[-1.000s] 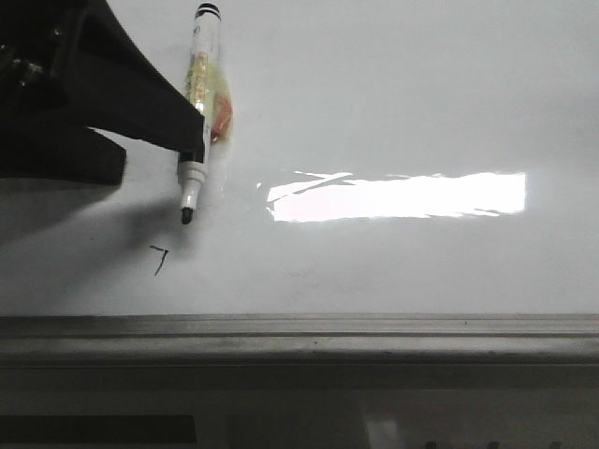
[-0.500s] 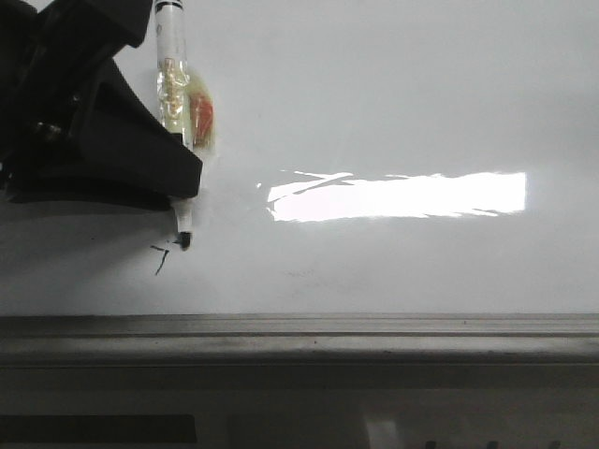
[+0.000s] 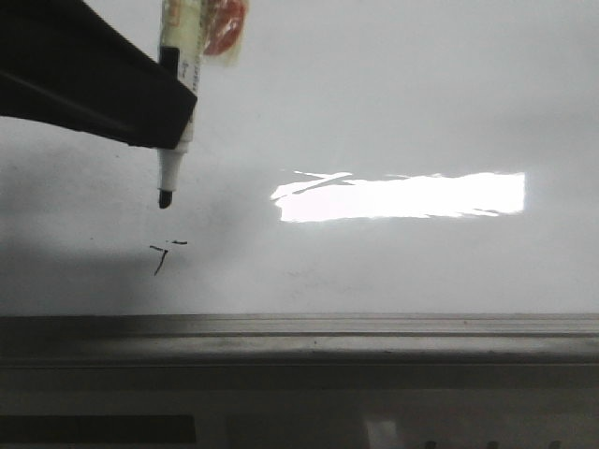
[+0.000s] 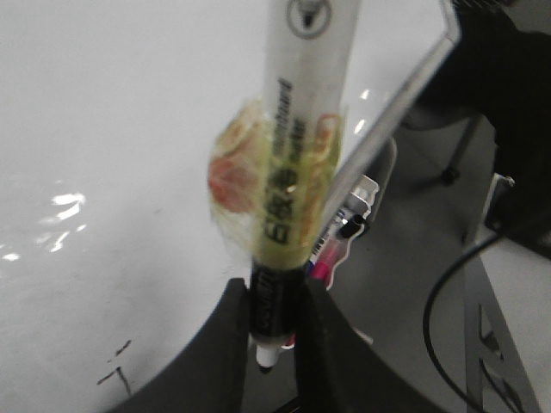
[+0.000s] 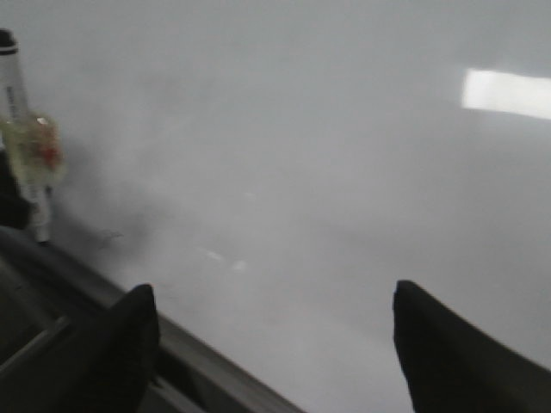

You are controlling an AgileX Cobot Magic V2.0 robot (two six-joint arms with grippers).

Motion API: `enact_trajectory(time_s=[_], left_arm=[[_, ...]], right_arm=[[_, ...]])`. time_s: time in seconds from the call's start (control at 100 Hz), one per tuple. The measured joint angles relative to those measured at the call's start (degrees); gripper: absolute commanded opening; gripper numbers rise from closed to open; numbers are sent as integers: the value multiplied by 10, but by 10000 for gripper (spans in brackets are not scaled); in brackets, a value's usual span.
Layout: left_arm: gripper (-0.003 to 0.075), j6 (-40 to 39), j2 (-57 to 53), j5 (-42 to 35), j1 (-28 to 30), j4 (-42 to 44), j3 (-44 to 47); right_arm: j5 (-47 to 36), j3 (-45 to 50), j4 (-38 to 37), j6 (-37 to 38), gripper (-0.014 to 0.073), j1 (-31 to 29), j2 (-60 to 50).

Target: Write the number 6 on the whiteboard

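Note:
The whiteboard [image 3: 393, 112] fills the front view, glossy white with a bright glare, and it also shows in the left wrist view [image 4: 103, 129] and the right wrist view [image 5: 301, 129]. My left gripper [image 4: 274, 297] is shut on a white marker [image 3: 178, 103] wrapped in yellowish tape; the marker also shows in the left wrist view [image 4: 288, 181] and the right wrist view [image 5: 26, 155]. Its black tip [image 3: 165, 198] hangs above a tiny "7"-like scribble [image 3: 161, 257] with a short dash beside it. No number 6 shows on the board. My right gripper [image 5: 275, 310] is open and empty over the board.
A grey metal ledge [image 3: 299, 332] runs along the board's near edge. Beyond the board's edge in the left wrist view lie spare markers [image 4: 344, 241] and a black cable [image 4: 448, 301].
The marker tip touched the board by the scribble half a second ago and left a short dash. It has since lifted up and away, the left gripper rising with it.

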Motion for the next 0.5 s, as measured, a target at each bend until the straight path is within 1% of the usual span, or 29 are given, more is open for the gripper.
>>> enact_trajectory(time_s=[0.16, 0.29, 0.38, 0.5], left_arm=[[-20, 144, -5, 77, 0, -54, 0], [-20, 211, -5, 99, 0, -96, 0], [-20, 237, -5, 105, 0, -102, 0], [-20, 251, -5, 125, 0, -105, 0]], right_arm=[[38, 0, 183, -192, 509, 32, 60], [84, 0, 312, -322, 510, 41, 106], [105, 0, 370, -377, 510, 41, 132], [116, -5, 411, -428, 510, 46, 161]])
